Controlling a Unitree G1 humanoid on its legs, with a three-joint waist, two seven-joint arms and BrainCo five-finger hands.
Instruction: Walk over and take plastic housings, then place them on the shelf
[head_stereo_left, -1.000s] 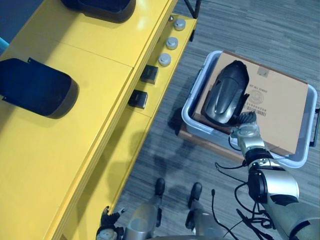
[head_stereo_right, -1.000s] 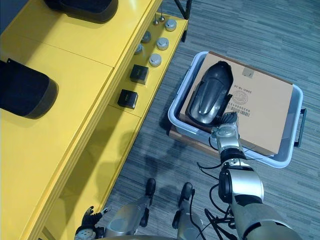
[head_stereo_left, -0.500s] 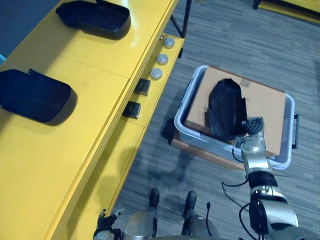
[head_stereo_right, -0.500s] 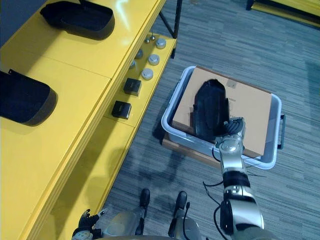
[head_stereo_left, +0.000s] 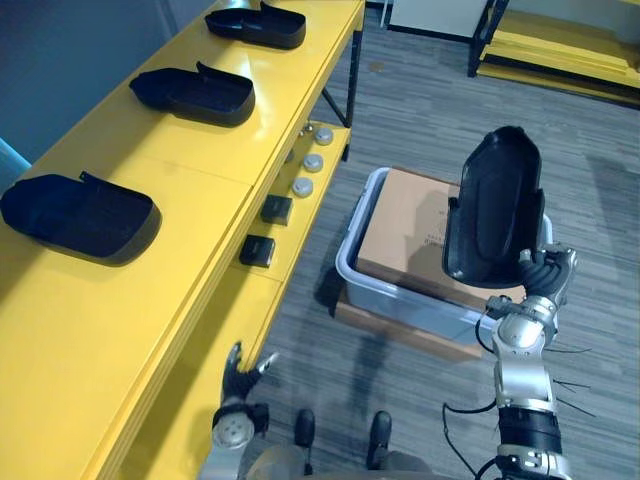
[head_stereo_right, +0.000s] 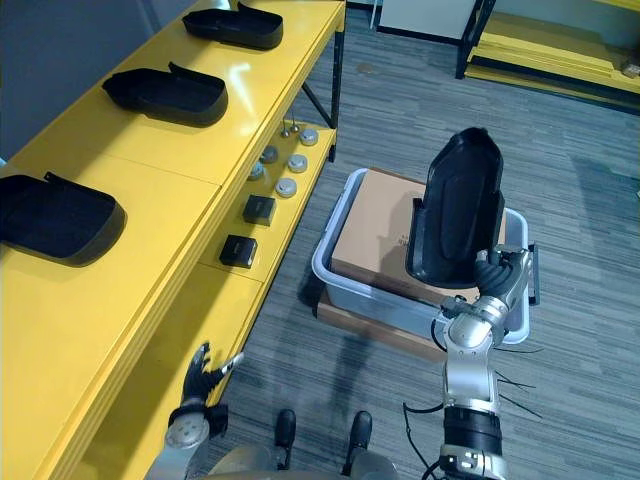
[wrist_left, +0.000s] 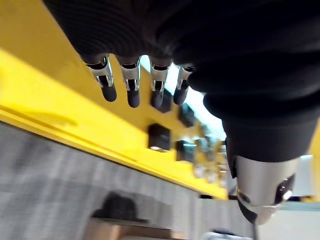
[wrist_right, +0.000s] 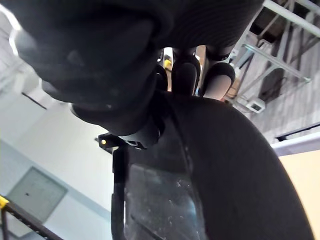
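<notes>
My right hand (head_stereo_left: 540, 283) is shut on the lower end of a black plastic housing (head_stereo_left: 493, 205), holding it upright in the air above the grey bin (head_stereo_left: 352, 262). In the right wrist view my fingers (wrist_right: 184, 65) curl over the housing's rim (wrist_right: 220, 165). Three more black housings lie on the yellow shelf top: a near one (head_stereo_left: 80, 214), a middle one (head_stereo_left: 192, 93) and a far one (head_stereo_left: 256, 22). My left hand (head_stereo_left: 238, 378) hangs low beside the shelf front with its fingers (wrist_left: 131, 82) straight and holding nothing.
The bin holds a cardboard box (head_stereo_left: 408, 225) and sits on a low wooden base. On the lower shelf ledge (head_stereo_left: 290, 215) lie two small black blocks (head_stereo_left: 257, 250) and several round metal parts (head_stereo_left: 302, 186). Another yellow rack (head_stereo_left: 555, 45) stands at the far right.
My right hand has lifted the housing off the cardboard box and stood it upright in the air. The camera has tilted up, bringing a third housing on the shelf into sight.
</notes>
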